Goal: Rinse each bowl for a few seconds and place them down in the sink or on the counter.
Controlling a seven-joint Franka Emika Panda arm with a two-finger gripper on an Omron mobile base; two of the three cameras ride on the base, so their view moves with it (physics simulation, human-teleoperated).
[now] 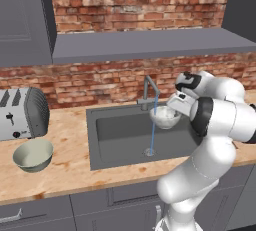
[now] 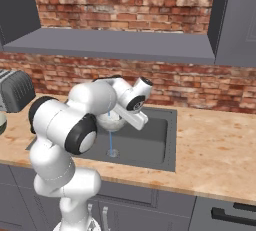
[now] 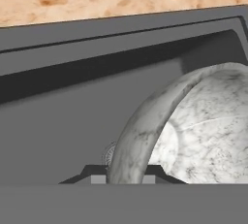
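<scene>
The arm (image 1: 215, 125) bends forward, its tool (image 3: 123, 179) nearly closed, pinching a rim.

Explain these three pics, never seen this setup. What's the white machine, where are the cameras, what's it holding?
All three pictures are rendered: a simulated kitchen. The white machine is a robot arm on a driving base. Two pictures come from cameras on that base, behind the arm to its left and right, showing the same scene from two sides. The third comes from a camera on the hand, looking along the tool.

The tool is shut on the rim of a grey-white speckled bowl, holding it over the dark sink beside the thin stream running from the tap. The hand view shows that rim between the two dark fingertips.

On the wood-grain counter, left of the sink, sit a second, pale cream bowl and a toaster. A grey shelf runs along the brick wall.
</scene>
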